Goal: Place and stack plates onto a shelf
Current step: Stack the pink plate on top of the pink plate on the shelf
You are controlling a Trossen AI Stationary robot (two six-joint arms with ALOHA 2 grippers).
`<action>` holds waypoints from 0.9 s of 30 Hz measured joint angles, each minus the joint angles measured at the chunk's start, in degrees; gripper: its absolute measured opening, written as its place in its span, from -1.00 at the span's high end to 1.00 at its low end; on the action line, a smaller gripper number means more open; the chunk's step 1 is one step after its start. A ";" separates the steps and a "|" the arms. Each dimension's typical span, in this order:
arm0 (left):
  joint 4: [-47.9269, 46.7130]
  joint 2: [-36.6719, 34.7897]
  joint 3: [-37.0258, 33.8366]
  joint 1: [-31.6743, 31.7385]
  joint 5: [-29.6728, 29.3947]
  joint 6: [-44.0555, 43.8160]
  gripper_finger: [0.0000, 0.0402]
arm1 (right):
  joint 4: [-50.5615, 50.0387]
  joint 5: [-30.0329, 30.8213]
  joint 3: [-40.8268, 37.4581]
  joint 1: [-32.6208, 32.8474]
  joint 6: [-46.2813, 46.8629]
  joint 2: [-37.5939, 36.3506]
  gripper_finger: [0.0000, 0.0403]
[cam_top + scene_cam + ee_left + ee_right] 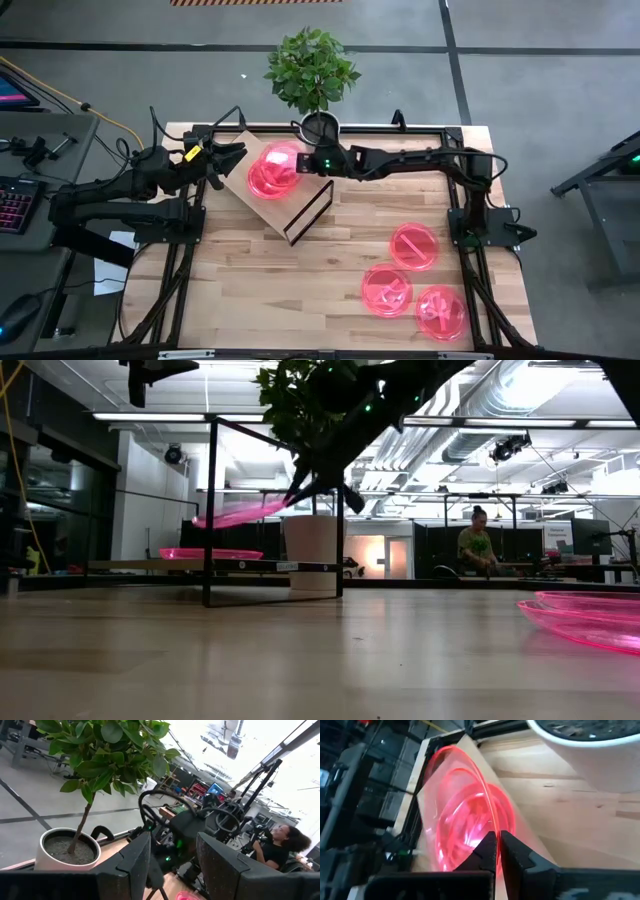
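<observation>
The shelf (300,205), a light plywood board on a black wire leg, stands at the table's far left of centre. A pink plate (266,181) lies flat on it, also seen in the low view (210,553). My right gripper (306,160) reaches in from the right and is shut on another pink plate (283,157) above the one on the shelf. Three more plates (414,245) (388,290) (440,310) lie flat on the table's near right. My left gripper (225,160) hovers open by the shelf's left edge. My right gripper pinches the held plate's rim (490,827) between its two fingers, on the side facing the table's right. The fingers come from the right, slanting down. The plate (240,512) is lifted clear and tilted, its free edge lower, above the plate on the shelf.
A potted plant (315,80) in a white pot (312,550) stands at the table's far edge, right behind the shelf and close to my right gripper. A person (476,540) sits in the room beyond. Bare wood lies at the table's near left (250,290).
</observation>
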 joint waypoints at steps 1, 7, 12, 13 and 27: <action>0.00 0.00 0.00 0.00 0.00 0.00 0.24 | 0.26 0.47 0.00 0.00 0.73 0.40 1.00; 0.00 0.00 0.00 0.00 0.00 -0.21 0.24 | 0.37 1.45 0.05 -0.48 1.14 1.81 1.00; 0.02 0.00 0.00 0.00 0.00 -0.46 0.24 | 1.49 -0.28 0.09 -0.74 1.13 3.01 1.00; 0.02 0.00 0.00 0.00 0.00 -0.46 0.24 | 1.35 -0.33 0.09 -0.74 1.14 3.39 1.00; 0.04 0.00 0.00 0.00 -0.20 -0.66 0.24 | 5.59 -5.15 0.08 -1.10 2.02 6.99 0.95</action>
